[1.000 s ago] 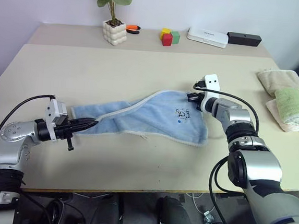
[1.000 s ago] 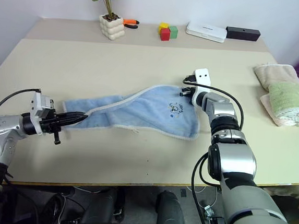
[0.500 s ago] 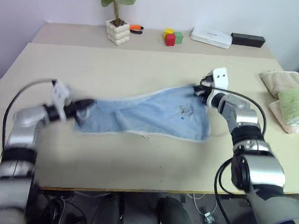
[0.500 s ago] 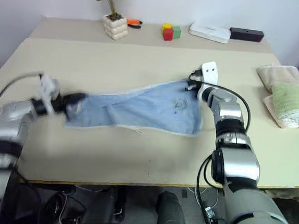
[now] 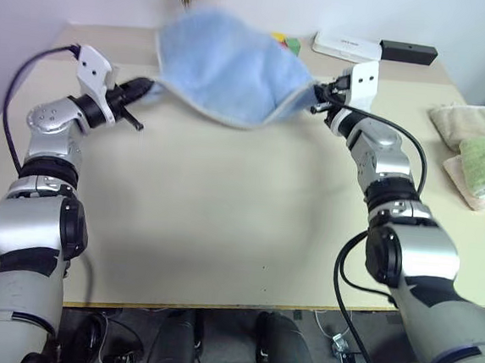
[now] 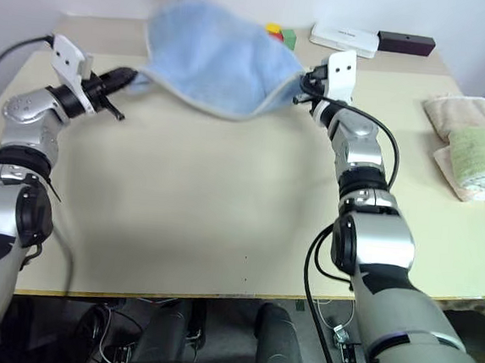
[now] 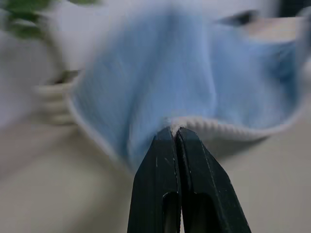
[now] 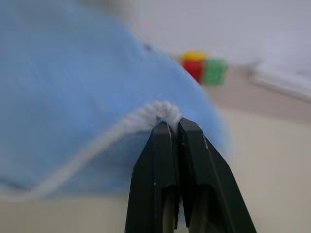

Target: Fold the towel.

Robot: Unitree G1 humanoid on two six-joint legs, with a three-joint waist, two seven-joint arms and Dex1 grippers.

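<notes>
Now the towel (image 5: 228, 70) hangs spread in the air above the table (image 5: 223, 214).
Left gripper (image 7: 174, 133) and right gripper (image 8: 167, 125) each pinch its whitish edge, one at either end.

No text, label, brand, number or sign can be read anywhere. The flat white plastic box (image 5: 346, 45) at the far edge of the table carries a faint dark marking on its top, too small to make out. The light-blue terry cloth towel (image 5: 227, 65) shows only plain blue pile and whitish trim, with no lettering legible on it.
</notes>
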